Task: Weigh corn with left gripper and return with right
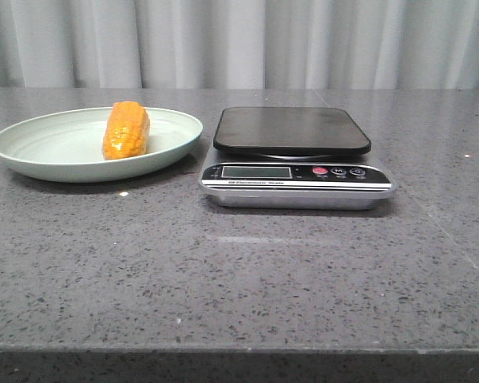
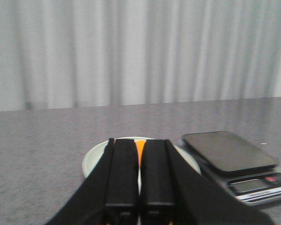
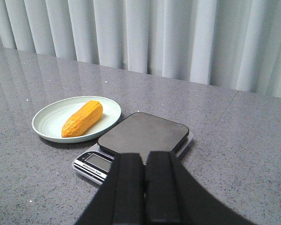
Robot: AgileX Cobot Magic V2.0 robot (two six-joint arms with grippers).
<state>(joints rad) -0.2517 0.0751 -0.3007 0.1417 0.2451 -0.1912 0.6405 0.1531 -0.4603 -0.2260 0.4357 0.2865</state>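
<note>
The orange-yellow corn lies on the pale green plate at the left of the table. It also shows in the right wrist view. In the left wrist view only a sliver of corn shows between the fingers. The kitchen scale with its black platform stands right of the plate and bears nothing. My left gripper is shut and empty, back from the plate. My right gripper is shut and empty, back from the scale. Neither gripper shows in the front view.
The grey speckled table runs to a front edge near the bottom of the front view. A pale curtain hangs behind the table. The scale's display and buttons face the robot.
</note>
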